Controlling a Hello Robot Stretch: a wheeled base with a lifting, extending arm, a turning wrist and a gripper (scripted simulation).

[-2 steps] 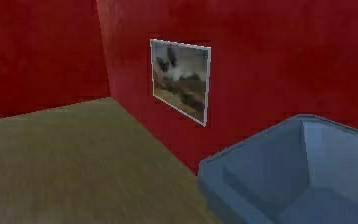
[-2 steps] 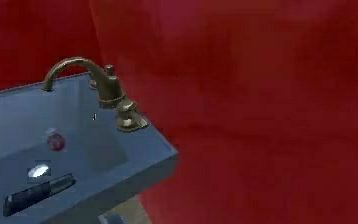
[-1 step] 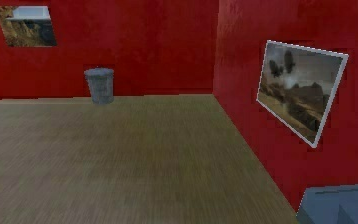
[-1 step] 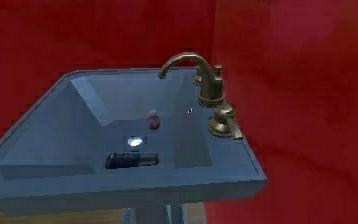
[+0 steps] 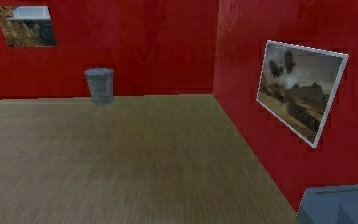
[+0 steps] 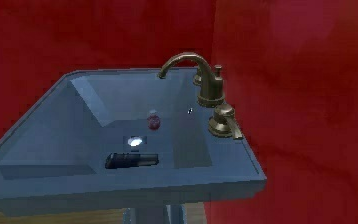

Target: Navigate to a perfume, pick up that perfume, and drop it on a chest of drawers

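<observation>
A small reddish thing with a pale top point(image 6: 153, 123) stands in the basin of a blue-grey sink point(image 6: 47, 150), just beyond the round metal drain point(image 6: 136, 141). It is too small to name for sure. A dark oblong shape point(image 6: 132, 159) lies on the basin's near slope, in front of the drain; I cannot make out what it is. A bronze tap point(image 6: 187, 68) arches over the basin from the back right, with two bronze fittings point(image 6: 223, 122) beside it on the rim.
The sink stands against a red wall; its corner point(image 5: 337, 205) shows at the forward view's bottom right. A grey bin point(image 5: 99, 85) stands by the far wall. Framed pictures hang at upper left point(image 5: 30, 27) and on the right wall point(image 5: 299, 90). Open wooden floor point(image 5: 117, 160) lies ahead.
</observation>
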